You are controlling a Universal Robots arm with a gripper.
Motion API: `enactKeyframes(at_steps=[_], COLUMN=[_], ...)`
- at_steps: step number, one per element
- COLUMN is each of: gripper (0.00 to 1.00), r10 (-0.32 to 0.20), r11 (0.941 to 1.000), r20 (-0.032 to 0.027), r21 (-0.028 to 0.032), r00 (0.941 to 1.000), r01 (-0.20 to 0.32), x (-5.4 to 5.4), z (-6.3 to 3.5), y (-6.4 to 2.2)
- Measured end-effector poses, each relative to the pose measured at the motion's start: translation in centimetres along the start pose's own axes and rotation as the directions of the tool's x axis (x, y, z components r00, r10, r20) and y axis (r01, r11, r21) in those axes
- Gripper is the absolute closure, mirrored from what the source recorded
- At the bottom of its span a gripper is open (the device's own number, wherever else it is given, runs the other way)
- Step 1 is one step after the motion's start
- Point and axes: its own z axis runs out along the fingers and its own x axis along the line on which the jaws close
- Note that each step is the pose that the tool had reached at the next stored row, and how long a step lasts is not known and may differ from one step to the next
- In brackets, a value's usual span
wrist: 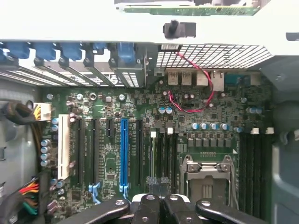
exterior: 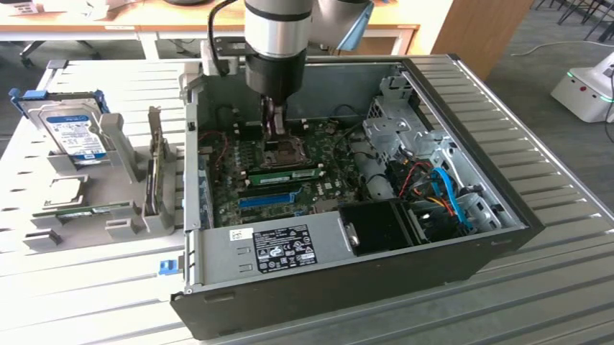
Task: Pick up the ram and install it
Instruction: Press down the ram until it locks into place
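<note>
A green ram stick sits in a motherboard slot inside the open computer case, just in front of the CPU socket. In the wrist view this ram appears edge-on between white slot clips. My gripper hangs above the CPU socket, shut, with nothing visible between its fingers. Seen from the wrist, the gripper has its textured pads pressed together over the slots beside the socket. A second, similar green stick lies in a grey holder outside the case, at the exterior view's left.
A hard drive and an upright dark expansion card stand in the grey holder beside the case. A blue slot runs next to the memory slots. Cables and a black fan housing crowd the exterior view's right.
</note>
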Motion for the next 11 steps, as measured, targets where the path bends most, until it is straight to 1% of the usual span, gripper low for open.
enactKeyframes(at_steps=[11], gripper=[0.89], r10=[0.0], r11=[1.0], r20=[-0.0001], r21=[-0.0013], r00=[1.0], r01=[0.0], x=[0.0], z=[-2.61], y=[0.05])
